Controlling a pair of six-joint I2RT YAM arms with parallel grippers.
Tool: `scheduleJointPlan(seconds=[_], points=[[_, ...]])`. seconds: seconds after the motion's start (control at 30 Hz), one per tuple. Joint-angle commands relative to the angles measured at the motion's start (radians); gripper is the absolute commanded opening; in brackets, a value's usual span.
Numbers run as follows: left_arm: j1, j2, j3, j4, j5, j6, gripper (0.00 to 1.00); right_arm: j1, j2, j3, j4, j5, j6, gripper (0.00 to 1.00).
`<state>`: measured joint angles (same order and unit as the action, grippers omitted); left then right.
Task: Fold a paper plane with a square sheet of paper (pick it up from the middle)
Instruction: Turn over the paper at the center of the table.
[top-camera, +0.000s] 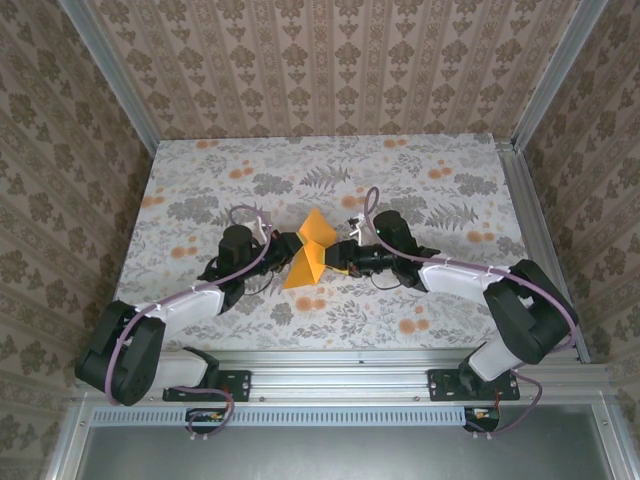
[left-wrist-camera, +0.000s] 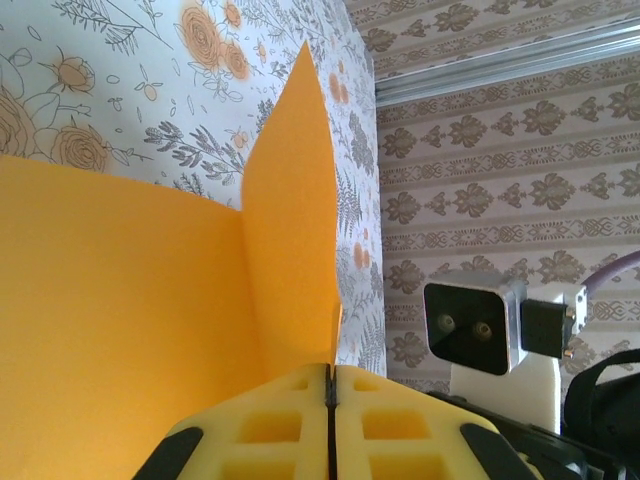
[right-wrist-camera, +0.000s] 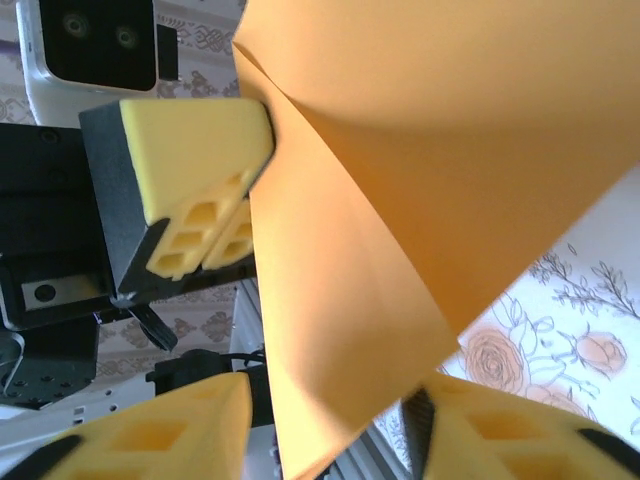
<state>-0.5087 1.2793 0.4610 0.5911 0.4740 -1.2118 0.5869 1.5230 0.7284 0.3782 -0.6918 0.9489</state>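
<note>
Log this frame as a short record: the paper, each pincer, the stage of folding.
paper: orange, creased, flaps standing up, mid table
left pincer: shut on the paper
right pincer: open, a pad on either side of the paper, not clamping
stage: no dart shape yet

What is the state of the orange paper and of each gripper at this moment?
square sheet of paper: bent into flaps, not lying flat, pinched by the left gripper.
left gripper: shut on the square sheet of paper.
right gripper: open, its fingers apart on either side of the paper's edge.
</note>
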Motion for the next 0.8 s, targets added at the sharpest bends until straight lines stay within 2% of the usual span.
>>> scheduleJointPlan(seconds=[0.0, 0.13, 0.33, 0.57, 0.77], points=[[0.006, 0.005, 0.030, 0.009, -0.004, 0.013, 0.08, -0.004, -0.055, -0.046, -0.007, 0.026, 0.019, 0.58], [0.006, 0.022, 0.039, 0.017, -0.002, 0.012, 0.08, 0.015, -0.053, -0.091, 0.103, 0.033, 0.112, 0.68], [0.006, 0.058, 0.036, 0.071, -0.003, -0.014, 0.08, 0.070, 0.018, -0.111, 0.295, 0.083, 0.260, 0.72], [0.005, 0.062, 0.024, 0.074, -0.003, -0.009, 0.08, 0.085, 0.092, -0.122, 0.467, 0.088, 0.365, 0.70], [0.007, 0.064, 0.015, 0.087, -0.002, -0.014, 0.09, 0.083, 0.113, -0.131, 0.515, 0.092, 0.404, 0.63]])
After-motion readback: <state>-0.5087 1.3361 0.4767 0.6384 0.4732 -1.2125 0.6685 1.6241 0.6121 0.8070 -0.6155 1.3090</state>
